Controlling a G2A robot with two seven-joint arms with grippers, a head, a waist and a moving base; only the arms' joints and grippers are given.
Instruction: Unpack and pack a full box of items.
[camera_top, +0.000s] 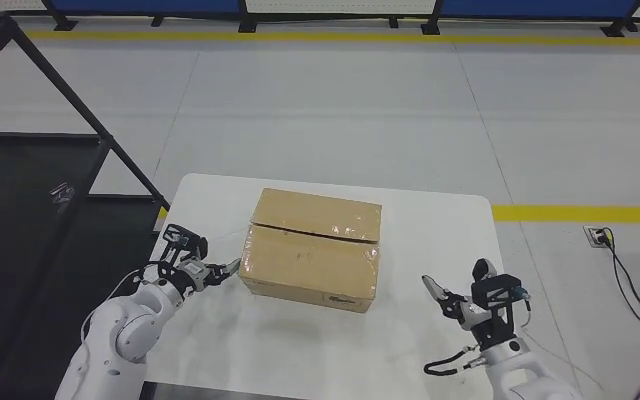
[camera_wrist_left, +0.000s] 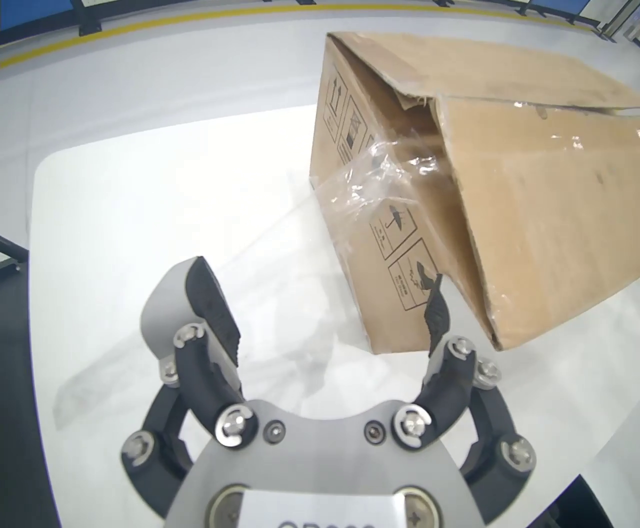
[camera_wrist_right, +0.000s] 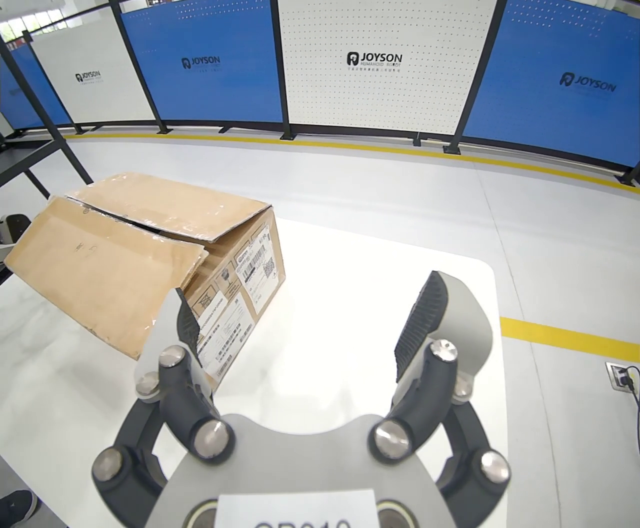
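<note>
A brown cardboard box (camera_top: 314, 249) sits in the middle of the white table (camera_top: 430, 230), its two top flaps folded down with a torn seam between them. Loose clear tape (camera_wrist_left: 372, 175) hangs off its end face. My left gripper (camera_top: 207, 262) is open just off the box's left end (camera_wrist_left: 380, 235), one fingertip (camera_wrist_left: 434, 305) close to the lower corner. My right gripper (camera_top: 453, 274) is open over bare table to the right of the box (camera_wrist_right: 150, 245), a short gap from the labelled end face (camera_wrist_right: 245, 290).
A black metal frame (camera_top: 70, 150) stands off the table's left side. Bare tabletop lies in front of the box and to its right. A yellow floor line (camera_top: 565, 212) and a wall socket (camera_top: 598, 236) are on the floor beyond the right edge.
</note>
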